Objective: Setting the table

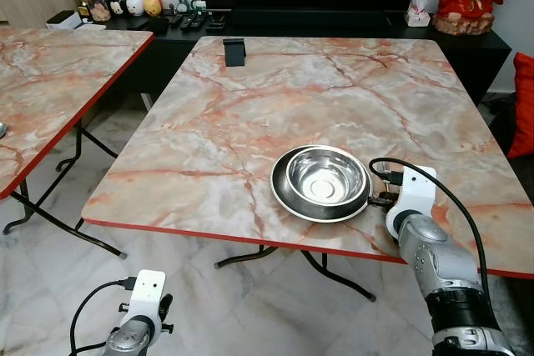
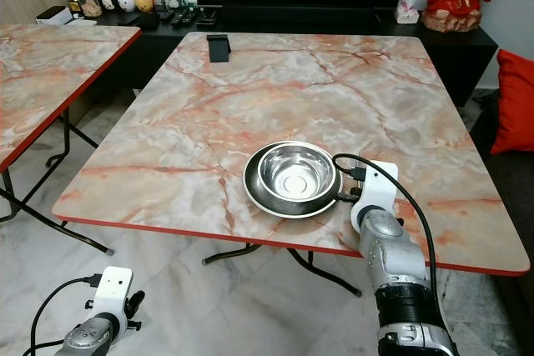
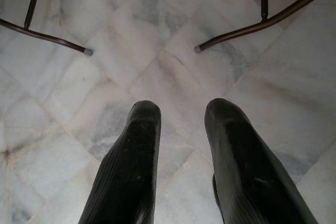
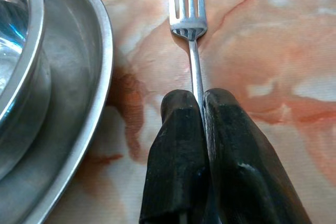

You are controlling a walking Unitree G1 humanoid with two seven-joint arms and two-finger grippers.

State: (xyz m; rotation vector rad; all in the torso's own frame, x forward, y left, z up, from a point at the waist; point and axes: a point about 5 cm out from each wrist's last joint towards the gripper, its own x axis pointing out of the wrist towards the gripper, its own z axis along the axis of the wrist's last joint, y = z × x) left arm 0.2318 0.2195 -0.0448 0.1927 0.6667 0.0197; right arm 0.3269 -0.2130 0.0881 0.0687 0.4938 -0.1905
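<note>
Steel fork (image 4: 190, 19) pinched in right end effector (image 4: 201, 98), just beside plate (image 4: 84, 77); left end effector (image 3: 181, 114) open.

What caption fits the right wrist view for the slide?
Right pincer shut on a fork, held over the marble table beside the plate holding a bowl.

A home's living room, probably (folding tables (image 1: 250, 114), TV console (image 1: 334, 27) with figurines (image 1: 133, 4)).

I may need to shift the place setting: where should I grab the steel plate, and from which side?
Grip the plate by its raised rim at the near edge, coming in low from the table's front. The bowl fills its middle, and the right gripper, shut on the fork, crowds its right side.
</note>
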